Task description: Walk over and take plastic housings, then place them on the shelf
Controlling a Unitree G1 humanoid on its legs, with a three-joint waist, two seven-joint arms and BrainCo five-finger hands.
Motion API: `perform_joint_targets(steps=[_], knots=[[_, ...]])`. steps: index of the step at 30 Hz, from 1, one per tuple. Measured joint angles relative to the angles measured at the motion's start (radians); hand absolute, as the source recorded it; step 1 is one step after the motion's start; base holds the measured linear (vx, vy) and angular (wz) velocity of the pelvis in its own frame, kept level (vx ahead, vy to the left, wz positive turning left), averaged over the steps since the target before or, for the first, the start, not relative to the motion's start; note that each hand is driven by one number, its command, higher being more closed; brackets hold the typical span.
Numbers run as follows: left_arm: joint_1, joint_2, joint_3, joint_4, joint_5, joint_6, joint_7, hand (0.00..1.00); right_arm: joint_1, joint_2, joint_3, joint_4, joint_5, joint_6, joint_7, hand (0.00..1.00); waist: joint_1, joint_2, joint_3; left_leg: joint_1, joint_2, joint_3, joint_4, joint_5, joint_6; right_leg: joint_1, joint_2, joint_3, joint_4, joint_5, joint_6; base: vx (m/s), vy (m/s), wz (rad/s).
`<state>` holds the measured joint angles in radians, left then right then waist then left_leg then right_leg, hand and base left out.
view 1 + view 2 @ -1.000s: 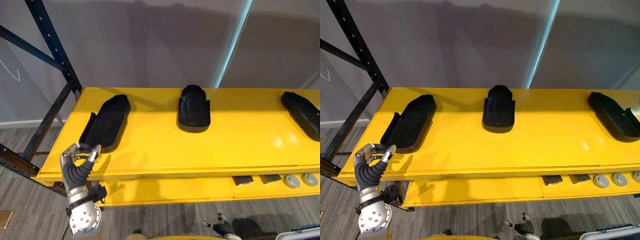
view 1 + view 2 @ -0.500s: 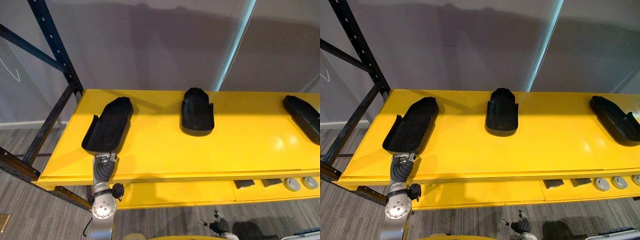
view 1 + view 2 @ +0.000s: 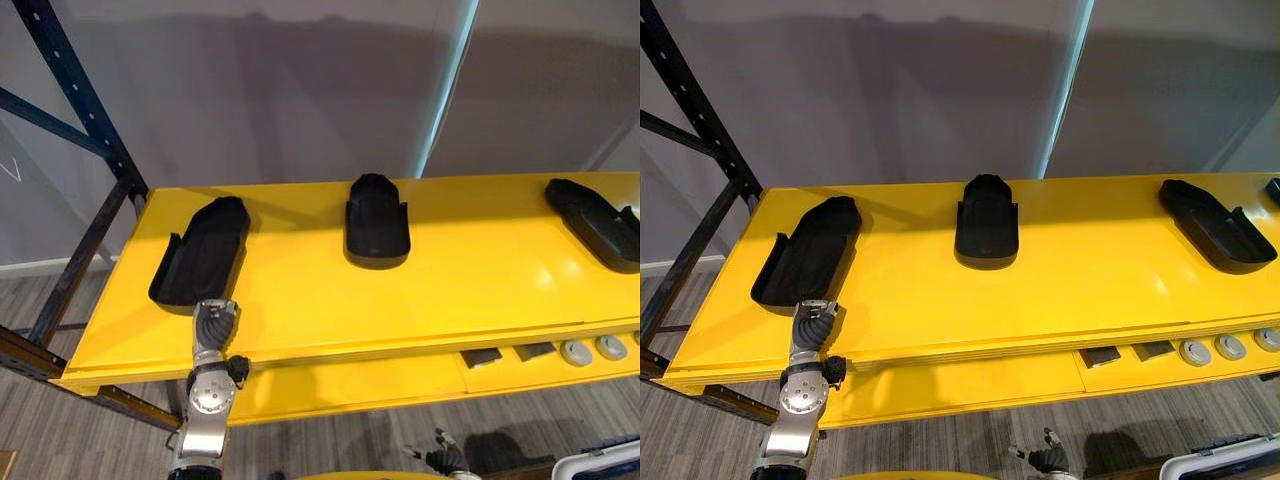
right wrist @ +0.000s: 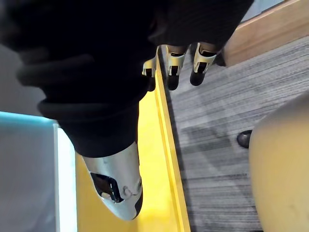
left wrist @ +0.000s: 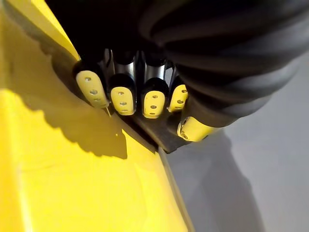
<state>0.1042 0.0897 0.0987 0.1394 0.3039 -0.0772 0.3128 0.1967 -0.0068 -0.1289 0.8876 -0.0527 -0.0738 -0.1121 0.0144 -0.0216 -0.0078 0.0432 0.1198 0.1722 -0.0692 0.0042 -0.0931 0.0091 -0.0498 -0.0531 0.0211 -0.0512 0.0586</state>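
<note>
step: I judge I'm settling housing (image 3: 200, 255) on shelf (image 3: 480, 280) | my left hand (image 3: 214, 322): fingertips (image 5: 123, 99) against its near end, can't tell if clamped | right hand (image 4: 171, 72): slack, empty | next: probably back off without dragging it

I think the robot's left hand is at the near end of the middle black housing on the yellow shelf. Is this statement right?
Not quite. The left hand is at the near end of the leftmost housing, not the middle housing, which lies apart with no hand near it. The left eye view shows this. The rest holds: the housings are black and the shelf is yellow.
</note>
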Motion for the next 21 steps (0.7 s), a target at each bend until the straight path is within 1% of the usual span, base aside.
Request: perform_joint_targets(steps=[5,8,9,12,17,19,20,21], knots=[[-0.058,0.028,0.027,0.05,0.016,-0.001,0.0,1.0,-0.013,-0.003,0.0,0.003,-0.019,0.003,0.002,0.0,-0.003,0.0,0.0,0.007,-0.001,0.022,-0.017,0.001,0.0,0.001,0.003,0.022,-0.028,0.016,0.001,0.02,0.007,-0.13],[-0.086,0.046,0.029,0.068,0.021,0.001,-0.001,1.0,-0.016,-0.004,0.0,0.004,-0.022,0.003,0.002,0.0,-0.012,-0.001,0.0,0.008,-0.003,0.023,-0.02,0.001,0.001,0.002,0.003,0.024,-0.032,0.016,0.001,0.06,0.006,-0.04],[-0.087,0.054,0.03,0.068,0.021,0.001,-0.001,1.0,-0.017,-0.005,0.0,0.007,-0.029,0.003,0.003,0.0,-0.021,-0.001,0.001,0.008,-0.004,0.023,-0.021,0.001,0.001,0.004,0.003,0.023,-0.036,0.016,0.001,0.05,0.002,0.0],[-0.094,0.074,0.03,0.071,0.022,0.001,-0.002,1.0,-0.034,-0.013,0.001,0.015,-0.034,0.003,0.004,0.0,-0.034,-0.001,0.001,0.007,-0.004,0.023,-0.023,0.001,0.001,0.006,0.003,0.024,-0.037,0.016,0.001,0.04,0.0,-0.01],[-0.109,0.076,0.026,0.085,0.022,0.001,-0.002,1.0,-0.04,-0.03,0.0,0.035,-0.034,0.003,0.004,0.0,-0.04,-0.002,0.001,0.008,-0.007,0.02,-0.022,0.001,0.001,0.008,0.001,0.021,-0.036,0.016,0.001,0.0,0.0,0.0],[-0.101,0.076,0.018,0.061,0.021,0.001,-0.003,1.0,-0.04,-0.033,-0.001,0.038,-0.033,0.003,0.003,0.0,-0.044,-0.002,0.002,0.007,-0.009,0.018,-0.021,0.003,0.003,0.008,-0.002,0.02,-0.034,0.016,0.001,-0.02,0.004,0.02],[-0.086,0.076,0.013,0.005,0.02,0.001,-0.004,1.0,-0.042,-0.033,-0.001,0.038,-0.033,0.002,0.003,0.0,-0.051,-0.005,0.004,0.007,-0.011,0.016,-0.021,0.004,0.005,0.007,-0.005,0.017,-0.031,0.016,0.001,-0.03,0.008,0.04],[-0.073,0.075,0.011,-0.04,0.02,-0.003,-0.004,1.0,-0.043,-0.033,-0.001,0.038,-0.033,0.001,0.003,0.0,-0.051,-0.006,0.006,0.007,-0.013,0.014,-0.021,0.005,0.006,0.007,-0.006,0.016,-0.029,0.016,0.001,-0.03,0.012,0.05]])
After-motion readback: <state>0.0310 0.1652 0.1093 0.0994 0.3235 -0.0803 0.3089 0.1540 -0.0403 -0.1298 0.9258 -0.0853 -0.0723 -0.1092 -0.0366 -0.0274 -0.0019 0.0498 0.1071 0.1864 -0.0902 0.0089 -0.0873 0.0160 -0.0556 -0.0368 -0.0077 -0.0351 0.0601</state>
